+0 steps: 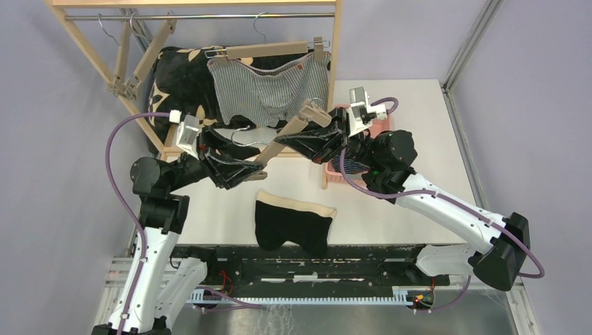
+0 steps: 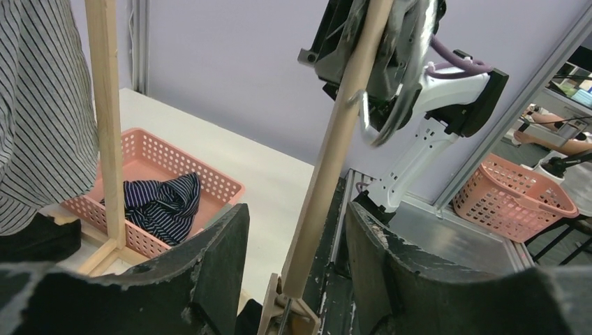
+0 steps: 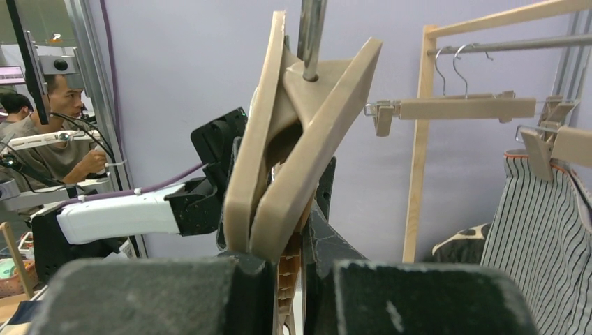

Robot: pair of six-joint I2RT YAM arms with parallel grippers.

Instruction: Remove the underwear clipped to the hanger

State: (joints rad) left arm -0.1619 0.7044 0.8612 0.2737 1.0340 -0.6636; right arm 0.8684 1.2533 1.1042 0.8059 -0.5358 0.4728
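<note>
1. The left gripper [image 1: 251,167] sits at centre left of the top view with its jaws parted. In the left wrist view, the bar of the wooden hanger [image 2: 328,160] passes between the two fingers [image 2: 209,272] with a gap on each side. Nothing is gripped.
2. The right gripper [image 1: 286,139] sits at the centre of the top view with its jaws closed on the far clip of the same hanger. In the right wrist view, that clip [image 3: 300,139] stands pinched between the fingers at lower centre.
3. The wooden hanger is off the rack [image 1: 337,42] and lies tilted between the two grippers.
4. The black shorts [image 1: 293,223] lie flat on the tabletop [image 1: 419,139] at lower centre of the top view, apart from both grippers.
5. The navy striped shorts [image 2: 164,206] lie bunched inside the pink basket [image 2: 174,160], at lower left of the left wrist view.
6. The pinstriped shorts [image 1: 269,94] hang clipped to a second hanger [image 1: 269,50] on the rack's rail at upper centre of the top view, in front of the cushion [image 1: 181,77].
</note>
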